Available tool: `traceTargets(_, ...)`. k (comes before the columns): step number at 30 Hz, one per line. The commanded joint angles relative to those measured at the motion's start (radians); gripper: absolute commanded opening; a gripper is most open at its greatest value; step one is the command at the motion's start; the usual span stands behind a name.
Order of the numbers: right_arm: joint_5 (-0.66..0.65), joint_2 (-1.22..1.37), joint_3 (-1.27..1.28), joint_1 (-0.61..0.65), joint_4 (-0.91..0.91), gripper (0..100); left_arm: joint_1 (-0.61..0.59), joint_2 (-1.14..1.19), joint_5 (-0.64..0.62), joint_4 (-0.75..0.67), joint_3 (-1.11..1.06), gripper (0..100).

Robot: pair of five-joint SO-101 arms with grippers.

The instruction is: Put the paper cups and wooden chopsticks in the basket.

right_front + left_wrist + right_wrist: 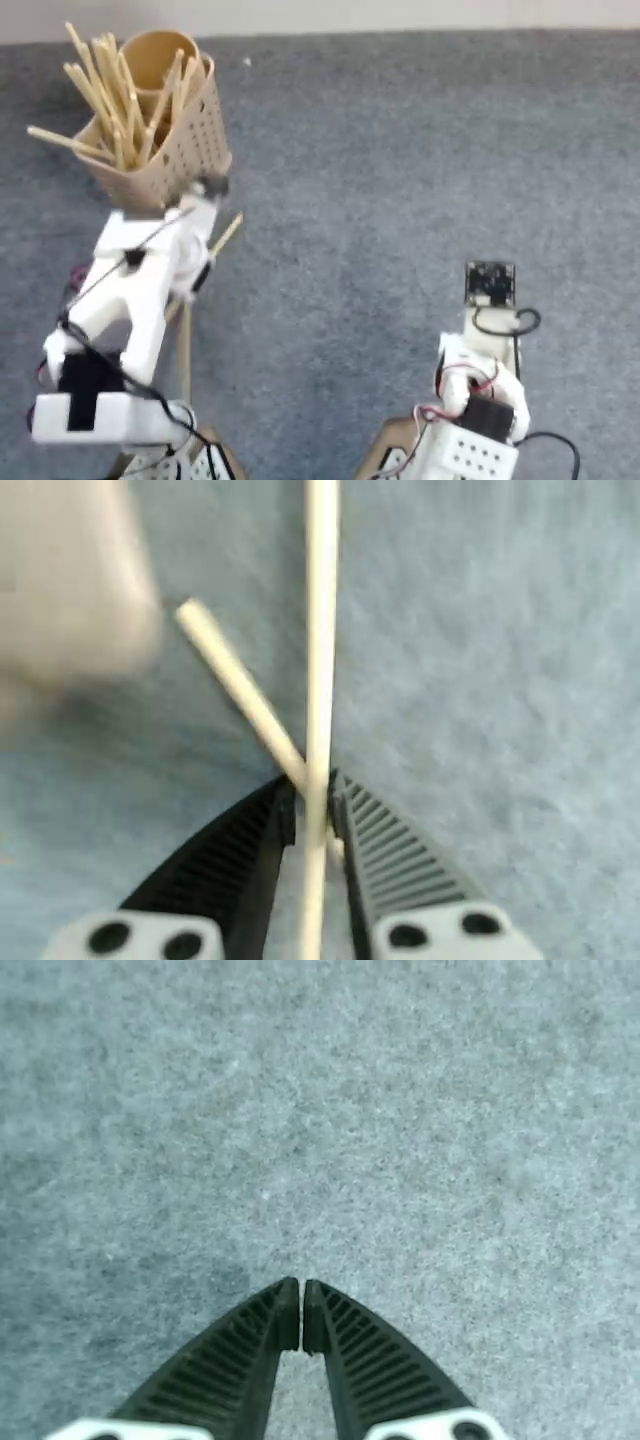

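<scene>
Where fuzzy grey cloth [420,150] covers the desk, a perforated tan basket [190,150] at the far-left corner holds a paper cup [160,55] and sticks [100,80]. The left claw [312,810] clamps two crossed wooden chopsticks [322,630] beside it. The right claw [301,1315] is clenched tight.

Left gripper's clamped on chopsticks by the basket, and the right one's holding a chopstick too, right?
No. The right gripper is shut on nothing, as the right wrist view shows. The left gripper does clamp chopsticks by the basket.

Robot lab bench: grey felt tabletop [400,150], exposed-wire arm [478,395].
</scene>
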State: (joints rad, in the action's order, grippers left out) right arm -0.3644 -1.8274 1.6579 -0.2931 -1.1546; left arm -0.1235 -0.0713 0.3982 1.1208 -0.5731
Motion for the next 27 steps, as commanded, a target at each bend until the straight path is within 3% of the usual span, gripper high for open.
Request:
traceTargets(1, -0.015, -0.007, 0.073, 0.008, 0.016, 2.7, 0.140, -0.016, -0.017, 0.155, 0.275, 0)
traceTargets(5, -0.015, -0.007, 0.073, 0.008, 0.016, 2.7, 0.243, -0.005, -0.089, 0.278, 0.591, 0)
traceTargets(10, -0.015, -0.007, 0.073, 0.008, 0.016, 2.7, 0.302, -0.005, -0.092, 0.379, 0.869, 0)
traceTargets(21, -0.015, -0.007, 0.073, 0.008, 0.016, 2.7, 0.191, -0.019, -0.138, 0.310, 1.463, 0)
traceTargets(27, -0.015, -0.007, 0.073, 0.010, 0.018, 2.7, 0.110, -0.113, -0.219, 0.674, 1.804, 0)
